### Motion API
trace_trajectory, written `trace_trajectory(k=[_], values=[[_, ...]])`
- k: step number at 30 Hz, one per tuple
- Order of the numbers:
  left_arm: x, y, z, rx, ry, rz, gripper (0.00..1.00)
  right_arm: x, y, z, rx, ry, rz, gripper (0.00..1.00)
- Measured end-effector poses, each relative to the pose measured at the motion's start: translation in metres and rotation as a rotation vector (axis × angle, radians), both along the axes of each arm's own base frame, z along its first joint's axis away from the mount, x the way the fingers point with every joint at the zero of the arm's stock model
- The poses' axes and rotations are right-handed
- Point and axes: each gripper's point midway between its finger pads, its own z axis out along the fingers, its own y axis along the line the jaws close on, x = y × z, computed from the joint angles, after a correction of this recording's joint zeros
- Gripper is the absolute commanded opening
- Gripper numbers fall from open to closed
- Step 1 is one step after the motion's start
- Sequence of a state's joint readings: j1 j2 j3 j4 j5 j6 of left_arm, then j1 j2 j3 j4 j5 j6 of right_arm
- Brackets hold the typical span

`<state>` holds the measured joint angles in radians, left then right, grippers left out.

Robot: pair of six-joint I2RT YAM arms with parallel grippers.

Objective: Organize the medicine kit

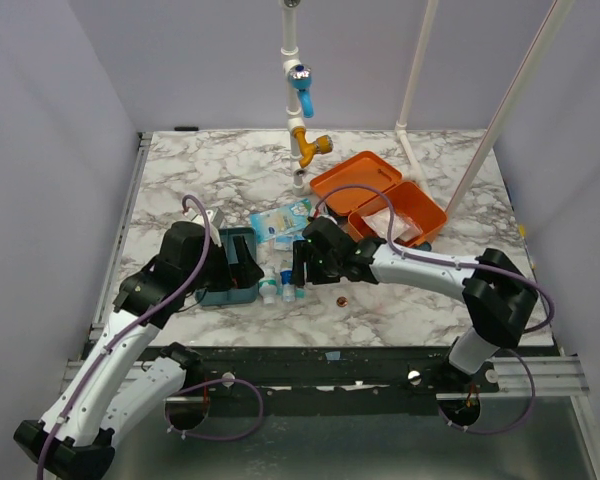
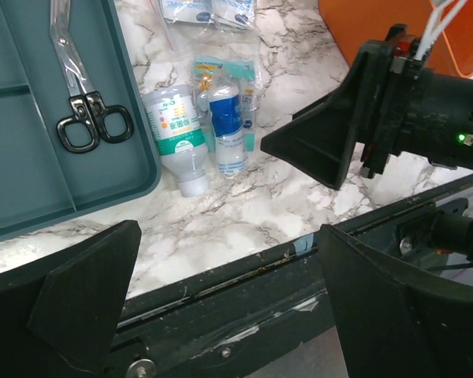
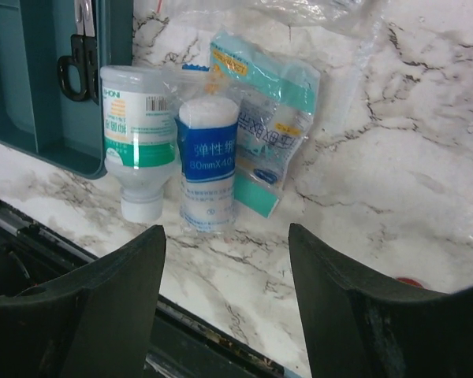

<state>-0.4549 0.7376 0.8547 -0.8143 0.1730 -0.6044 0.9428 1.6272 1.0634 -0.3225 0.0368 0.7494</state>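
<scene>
The orange medicine kit (image 1: 380, 200) stands open at the back right, lid flung back, with white packets inside; its corner (image 2: 347, 20) shows in the left wrist view. A white green-labelled bottle (image 3: 138, 142) and a blue-labelled bandage roll (image 3: 209, 161) lie side by side on the marble, with a teal-and-clear packet (image 3: 272, 126) beside them. My right gripper (image 3: 226, 230) hovers open just in front of the roll, holding nothing. My left gripper (image 2: 229, 236) hangs open over the table's near edge by the teal tray (image 2: 31, 157), also holding nothing.
Scissors (image 2: 83, 118) lie in the teal tray (image 1: 230, 270). A blue-and-white pouch (image 1: 280, 222) rests between tray and kit. A small red disc (image 1: 340, 298) sits on the marble to the right. A white pipe with a faucet (image 1: 302, 110) hangs at the back. The right gripper's finger (image 2: 315, 142) points toward the bottles.
</scene>
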Motion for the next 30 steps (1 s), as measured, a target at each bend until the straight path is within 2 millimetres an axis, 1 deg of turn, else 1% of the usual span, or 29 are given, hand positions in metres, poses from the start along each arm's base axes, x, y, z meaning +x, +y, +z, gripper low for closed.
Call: trace_trajectory(k=[4,7,11,13,16,18,20,22,24,25,26,30], values=[[0.001,0.003,-0.001,0.030,-0.023,-0.021,0.99,0.005,0.013,-0.011,-0.012,0.019,-0.001,0.67],[0.001,0.003,-0.002,0.044,-0.037,-0.041,0.99,0.013,0.027,-0.017,-0.015,0.027,0.000,0.66],[0.001,0.002,-0.011,0.061,-0.039,-0.070,0.99,0.021,0.044,-0.026,-0.021,0.035,0.005,0.62],[0.000,0.004,-0.016,0.076,-0.038,-0.082,0.99,0.023,0.049,-0.031,-0.028,0.043,0.006,0.58],[-0.002,0.005,-0.016,0.087,-0.054,-0.096,0.98,0.023,0.051,-0.038,-0.050,0.062,0.002,0.48],[-0.002,0.006,-0.013,0.084,-0.076,-0.100,0.99,0.024,0.051,-0.041,-0.064,0.070,-0.001,0.38],[-0.003,0.006,-0.009,0.076,-0.098,-0.100,0.98,0.025,0.051,-0.042,-0.077,0.073,-0.003,0.25],[-0.004,0.007,-0.007,0.069,-0.119,-0.096,0.98,0.025,0.050,-0.043,-0.085,0.072,-0.007,0.18],[-0.005,0.008,-0.009,0.067,-0.131,-0.092,0.98,0.026,0.048,-0.044,-0.094,0.070,-0.014,0.08],[-0.005,0.009,-0.010,0.066,-0.133,-0.091,0.99,0.026,0.047,-0.044,-0.098,0.071,-0.018,0.04],[-0.005,0.009,-0.010,0.067,-0.136,-0.089,0.99,0.026,0.046,-0.044,-0.099,0.069,-0.021,0.01],[-0.004,0.010,-0.013,0.072,-0.128,-0.087,0.98,0.023,0.037,-0.044,-0.112,0.066,-0.033,0.01]])
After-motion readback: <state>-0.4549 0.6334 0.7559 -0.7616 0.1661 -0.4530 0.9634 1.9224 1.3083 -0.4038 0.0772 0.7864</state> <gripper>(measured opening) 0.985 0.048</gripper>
